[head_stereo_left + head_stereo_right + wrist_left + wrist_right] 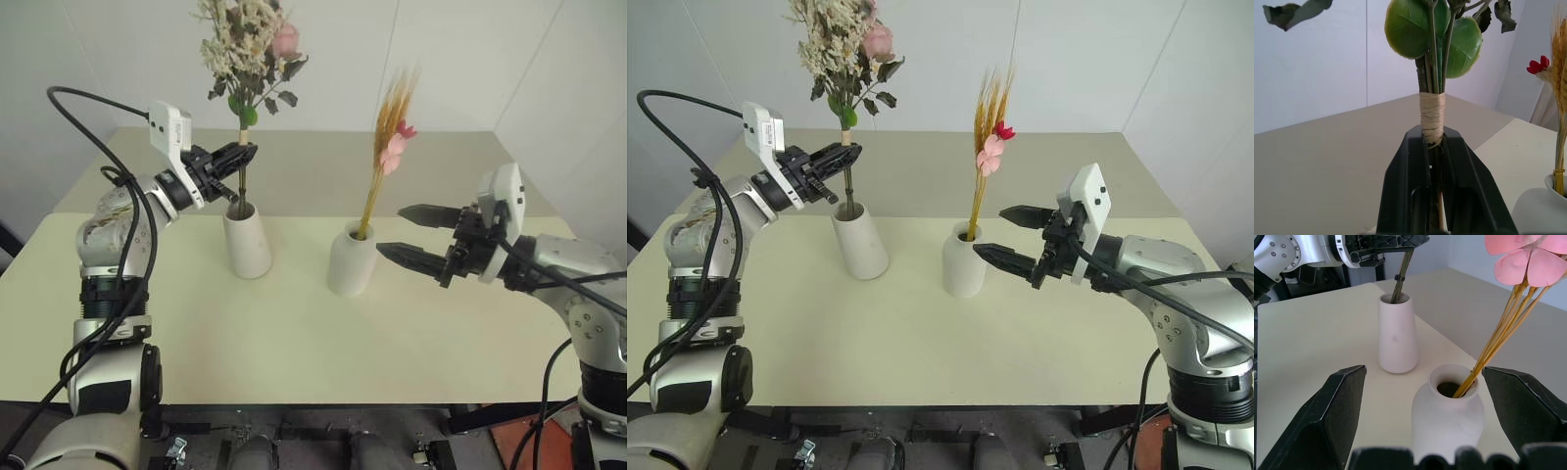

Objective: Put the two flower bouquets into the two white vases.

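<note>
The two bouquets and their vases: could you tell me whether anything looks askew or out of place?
Nothing stands out. The wheat bundle leans against the rim of the rounded vase; the rose bouquet stands stem-down in the tapered vase, held by the left gripper.

Both arms are showing silver-grey rounded segments with black joints; black cables are looping beside them; white camera boxes are sitting above black pincers.

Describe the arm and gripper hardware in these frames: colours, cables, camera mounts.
Both arms are silver-grey metal with black joint bands and loose black cables looping alongside. The left gripper and right gripper each have two black tapered fingers, smooth on their outer faces. A white boxy camera housing sits on each wrist; the left one has a small label.
</note>
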Available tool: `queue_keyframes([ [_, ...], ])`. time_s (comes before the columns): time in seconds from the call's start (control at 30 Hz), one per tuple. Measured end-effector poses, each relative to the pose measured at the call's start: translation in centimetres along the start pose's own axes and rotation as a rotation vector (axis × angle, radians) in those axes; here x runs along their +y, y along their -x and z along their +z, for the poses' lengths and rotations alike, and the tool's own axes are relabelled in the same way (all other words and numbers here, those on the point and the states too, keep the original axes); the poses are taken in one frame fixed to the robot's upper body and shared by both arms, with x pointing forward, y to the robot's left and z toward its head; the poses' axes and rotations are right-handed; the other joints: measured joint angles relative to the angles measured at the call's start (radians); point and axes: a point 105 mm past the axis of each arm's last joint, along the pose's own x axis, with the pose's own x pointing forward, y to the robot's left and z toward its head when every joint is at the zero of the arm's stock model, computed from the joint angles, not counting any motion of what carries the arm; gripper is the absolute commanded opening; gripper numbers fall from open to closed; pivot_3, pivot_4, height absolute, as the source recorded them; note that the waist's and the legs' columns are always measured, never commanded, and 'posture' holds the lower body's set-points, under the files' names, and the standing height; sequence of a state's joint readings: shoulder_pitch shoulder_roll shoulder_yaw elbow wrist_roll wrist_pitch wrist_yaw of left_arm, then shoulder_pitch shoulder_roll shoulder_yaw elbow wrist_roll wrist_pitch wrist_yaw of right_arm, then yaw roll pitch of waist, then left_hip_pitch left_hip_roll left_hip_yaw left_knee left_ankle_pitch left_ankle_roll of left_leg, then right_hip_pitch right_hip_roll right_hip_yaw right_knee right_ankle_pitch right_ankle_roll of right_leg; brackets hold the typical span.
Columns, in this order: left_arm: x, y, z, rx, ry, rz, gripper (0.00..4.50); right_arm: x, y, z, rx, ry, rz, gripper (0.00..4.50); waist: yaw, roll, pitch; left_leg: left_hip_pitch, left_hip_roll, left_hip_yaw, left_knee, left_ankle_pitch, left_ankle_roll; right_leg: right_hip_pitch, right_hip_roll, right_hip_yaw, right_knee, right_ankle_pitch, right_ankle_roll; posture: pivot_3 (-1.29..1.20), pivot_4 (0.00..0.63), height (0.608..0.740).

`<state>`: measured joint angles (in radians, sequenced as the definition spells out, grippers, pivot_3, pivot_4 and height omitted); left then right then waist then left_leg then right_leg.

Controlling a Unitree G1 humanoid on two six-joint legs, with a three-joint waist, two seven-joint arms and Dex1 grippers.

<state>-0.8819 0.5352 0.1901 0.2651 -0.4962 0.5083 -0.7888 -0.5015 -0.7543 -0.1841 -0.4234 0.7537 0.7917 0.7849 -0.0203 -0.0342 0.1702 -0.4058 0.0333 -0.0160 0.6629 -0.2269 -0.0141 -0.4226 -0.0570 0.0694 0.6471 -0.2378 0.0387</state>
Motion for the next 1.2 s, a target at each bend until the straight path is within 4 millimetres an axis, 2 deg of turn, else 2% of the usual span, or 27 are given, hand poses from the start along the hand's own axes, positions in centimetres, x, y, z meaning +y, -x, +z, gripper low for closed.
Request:
queue_keyframes([
  [0.17,0.1,1.9,-2.5,0.080,0.033,0.026,2.16,0.0,0.2,-0.1,0.008,-0.003,-0.002,4.50,-0.002,0.000,0.000,0.000,0.000,0.000,0.000,0.000,0.000,0.000,0.000,0.000,0.000,0.000,0.000,0.00,0.150,0.740],
  [0.23,0.0,3.2,-2.5,0.102,0.023,0.043,2.86,-0.1,0.3,0.0,0.008,-0.001,-0.003,4.50,-0.003,0.000,0.000,0.000,0.000,0.000,0.000,0.000,0.000,0.000,0.000,0.000,0.000,0.000,0.000,0.00,0.150,0.740],
  [0.27,0.0,3.8,-2.3,0.104,0.021,0.048,3.02,-0.1,0.3,0.0,0.007,-0.001,-0.002,4.50,-0.003,0.000,0.000,0.000,0.001,0.000,0.000,0.000,0.000,0.000,0.000,0.000,0.000,0.000,0.000,0.00,0.150,0.740],
  [0.4,-0.3,7.3,-1.6,0.138,0.003,0.079,4.29,0.0,0.4,0.1,0.008,0.003,0.006,4.50,-0.008,0.000,0.000,0.000,0.001,0.000,0.000,0.000,0.000,0.000,0.000,0.000,0.000,0.000,0.000,0.00,0.150,0.740],
  [0.43,-0.6,8.4,-1.6,0.150,0.003,0.080,4.49,0.0,0.4,0.1,0.008,0.004,0.010,4.50,-0.011,0.000,0.000,0.001,0.001,0.000,0.000,0.000,0.000,0.000,0.000,0.000,0.000,0.000,0.000,0.00,0.150,0.740],
  [0.57,-2.0,11.7,-1.3,0.193,-0.019,0.073,4.49,-0.1,0.6,-0.1,0.020,0.002,0.021,4.50,-0.016,0.000,0.000,0.001,0.001,0.000,0.000,0.000,0.000,0.001,0.000,0.000,0.000,0.000,0.000,0.00,0.150,0.740],
  [0.73,-3.7,16.2,-2.3,0.302,-0.067,0.050,4.49,-0.7,1.1,-0.9,0.054,-0.019,0.031,4.50,-0.019,0.000,0.000,0.002,0.001,0.001,0.000,0.000,0.000,0.001,0.000,0.000,0.000,0.000,0.000,0.00,0.150,0.740],
  [0.9,-4.5,17.3,-0.7,0.316,-0.138,0.008,4.49,-1.1,1.6,-1.9,0.084,-0.031,0.034,4.50,-0.008,0.000,0.000,0.002,0.001,0.001,0.000,0.000,0.000,0.001,0.000,0.000,-0.001,-0.001,0.000,0.00,0.150,0.740],
  [1.03,-5.2,18.3,-0.4,0.342,-0.151,-0.041,4.49,-1.3,2.2,-2.6,0.115,-0.042,0.033,4.50,-0.010,0.000,0.000,0.001,0.002,0.001,0.000,0.000,0.000,0.000,0.000,0.000,-0.001,-0.001,-0.001,0.00,0.150,0.740],
  [1.2,-5.9,18.5,0.5,0.345,-0.169,-0.106,4.49,-1.5,2.8,-3.3,0.148,-0.045,0.017,4.50,-0.010,0.000,0.000,0.002,0.002,0.002,0.000,0.000,0.000,0.001,0.000,0.000,-0.001,-0.001,-0.001,0.00,0.150,0.740],
])
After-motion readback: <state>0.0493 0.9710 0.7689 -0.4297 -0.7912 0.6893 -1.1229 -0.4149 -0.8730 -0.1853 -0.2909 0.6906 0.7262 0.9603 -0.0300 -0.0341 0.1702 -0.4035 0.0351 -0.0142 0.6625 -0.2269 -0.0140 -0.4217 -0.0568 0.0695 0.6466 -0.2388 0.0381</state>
